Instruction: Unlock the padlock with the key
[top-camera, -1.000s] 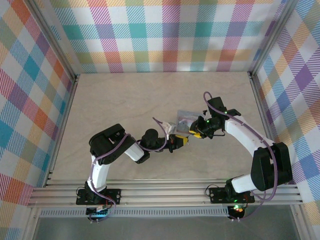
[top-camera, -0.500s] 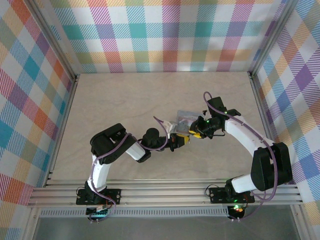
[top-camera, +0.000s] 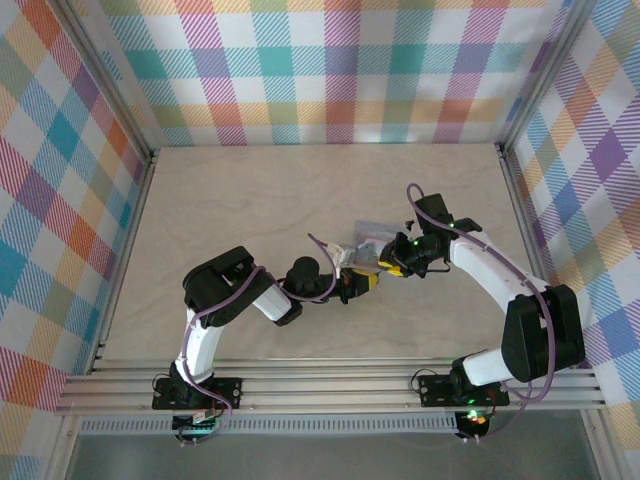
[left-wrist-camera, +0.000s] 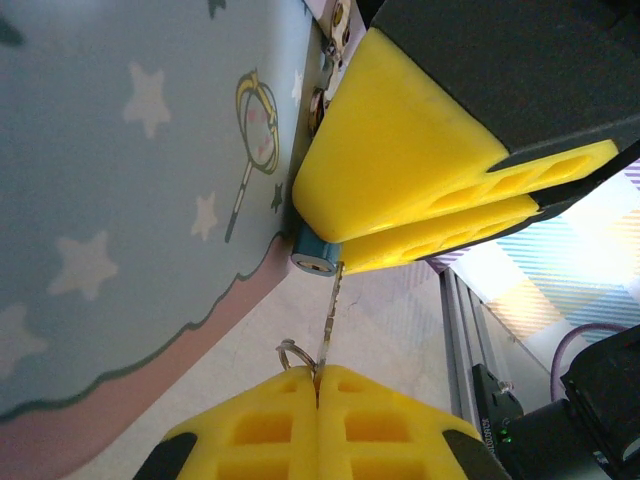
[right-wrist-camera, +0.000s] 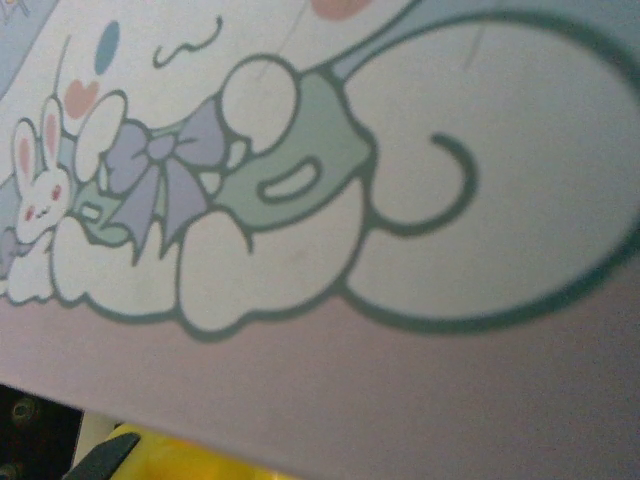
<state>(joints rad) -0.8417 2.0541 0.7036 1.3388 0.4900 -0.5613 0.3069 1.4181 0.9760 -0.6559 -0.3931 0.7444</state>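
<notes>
At padlock (left-wrist-camera: 120, 200) — key (left-wrist-camera: 328, 315), right gripper (left-wrist-camera: 325, 232) crowding

Left hand (left-wrist-camera: 316, 384) pinches key (left-wrist-camera: 329, 320) at padlock (left-wrist-camera: 130, 180) keyhole.

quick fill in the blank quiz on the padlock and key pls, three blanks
1. The left gripper is shut on the thin metal key, whose tip meets the padlock's round blue ____.
2. The right gripper clamps the pale blue padlock, which is printed with small ____.
3. A small metal ____ hangs on the key beside the left gripper's fingertips.

Missing words: keyhole; stars; ring
</notes>
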